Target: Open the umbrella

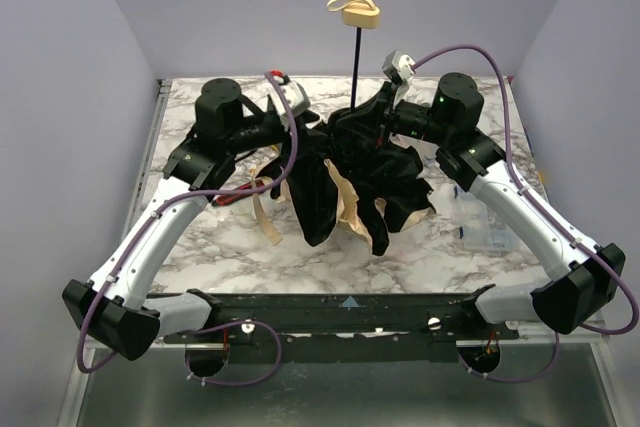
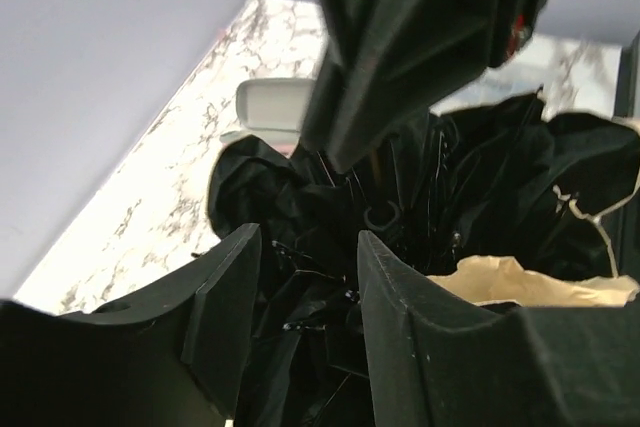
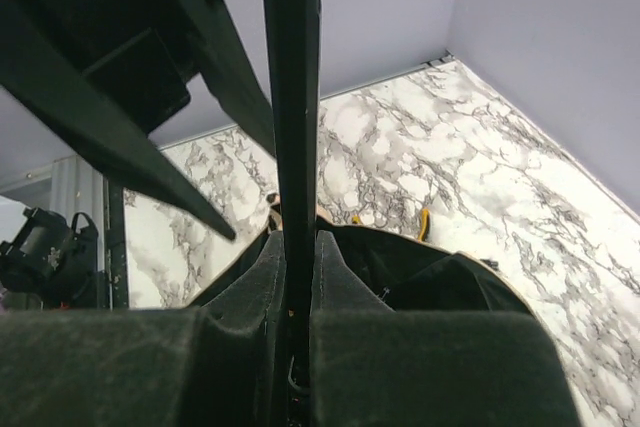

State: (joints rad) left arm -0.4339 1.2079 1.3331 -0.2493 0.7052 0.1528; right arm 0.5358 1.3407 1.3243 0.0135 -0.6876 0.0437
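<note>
Umbrella (image 1: 360, 182) nowhere near open yet

It's mid-table (image 1: 240, 247), handle (image 1: 360, 15) up, canopy hanging limp. Right gripper (image 3: 297, 277) is clamped on the shaft (image 1: 357, 67), left gripper (image 2: 310, 277) is spread apart at the black folds. Sliding it open looks like what's left.

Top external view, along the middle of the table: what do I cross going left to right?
Left arm → small red item → umbrella → clear plastic container → right arm.
</note>
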